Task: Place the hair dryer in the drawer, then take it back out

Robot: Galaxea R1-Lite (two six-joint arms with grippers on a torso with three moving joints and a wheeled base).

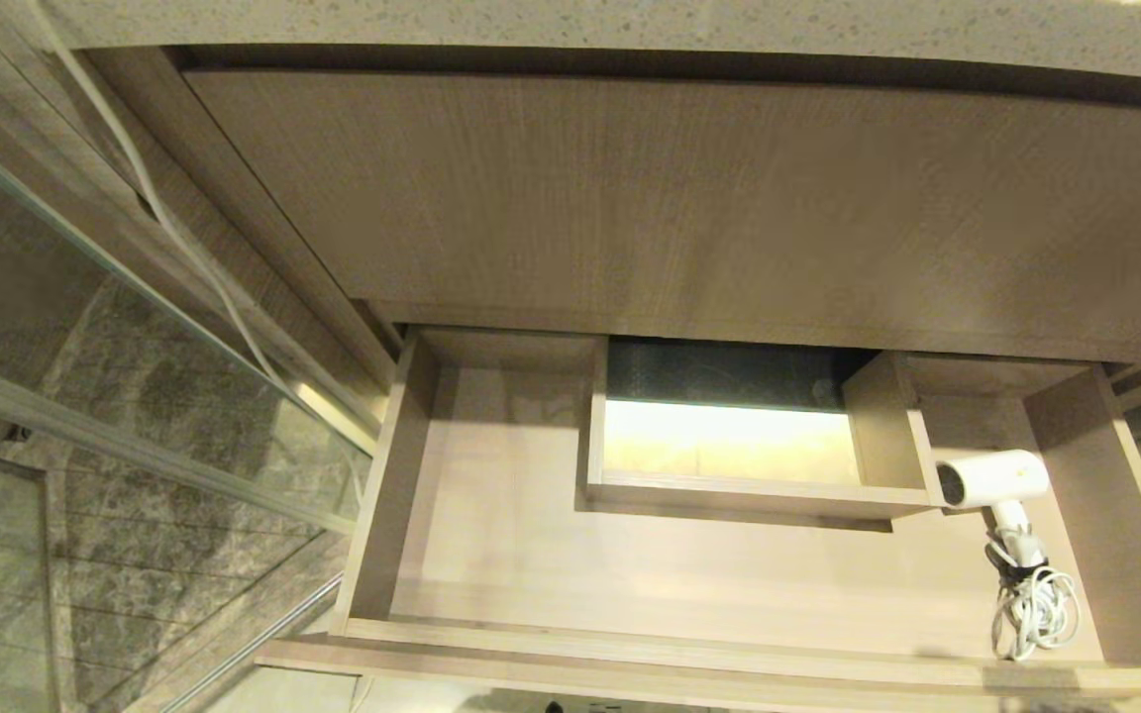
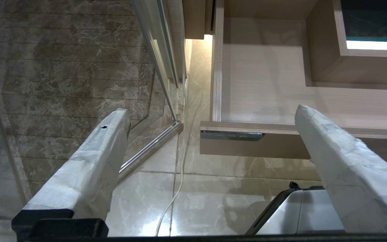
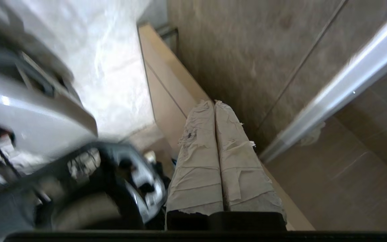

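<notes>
1. Small white hair dryer (image 1: 992,482) with bundled cord lies at lower right, inside the wide wood-grain drawer (image 1: 384,515) — stowed, awaiting retrieval.
2. Right gripper (image 3: 214,105): fingers pressed together, empty — outside the drawer.
3. Left gripper (image 2: 210,112) spread apart, idle.

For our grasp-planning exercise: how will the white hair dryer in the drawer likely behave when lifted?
The hair dryer probably stays rigid, but its round barrel may roll if nudged. Its bundled cord looks floppy, so it would likely dangle and drag along the drawer floor.
</notes>
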